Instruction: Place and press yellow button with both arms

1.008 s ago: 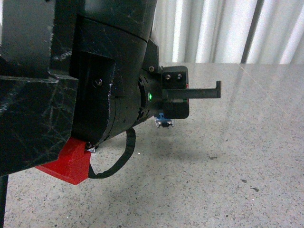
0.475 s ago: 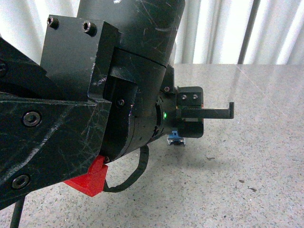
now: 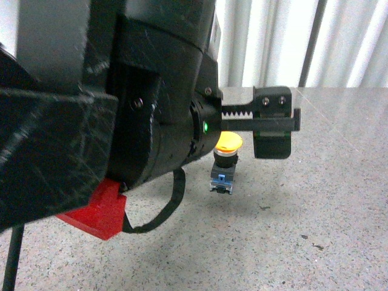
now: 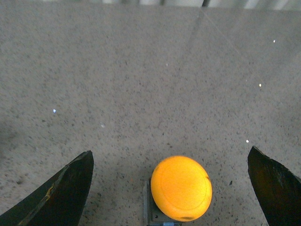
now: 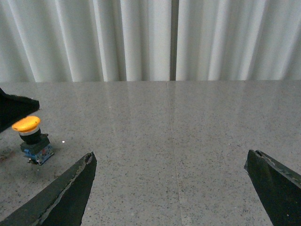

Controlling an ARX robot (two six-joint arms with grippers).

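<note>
A speckled grey stone table (image 5: 211, 141) runs back to a wall of pale pleated curtain (image 5: 131, 37). The yellow button (image 3: 228, 143) stands on the table with its orange-yellow cap up, a black collar under the cap and a dark base with blue parts at the bottom.

In the front view the left arm (image 3: 121, 121) fills the near left side, bulky and black, with a small green light (image 3: 206, 127) glowing on its wrist and a black cable (image 3: 167, 209) looping below it. A red block (image 3: 97, 209) shows under the arm at the lower left. The arm's toothed gripper rail reaches out level above the button, and the cap sits just below it.

From the left wrist camera, the left gripper (image 4: 169, 150) is spread wide. Its two dark fingers (image 4: 61, 197) stand well out to either side of the button, and neither touches it. The cap lies between them, closer to the camera than the fingertips.

From the right wrist camera, the right gripper (image 5: 170, 154) is also spread wide, with only bare table between its fingers. The button is well off to one side of this gripper, outside its fingers, and a black part of the left arm's gripper hangs just above and beside the cap
</note>
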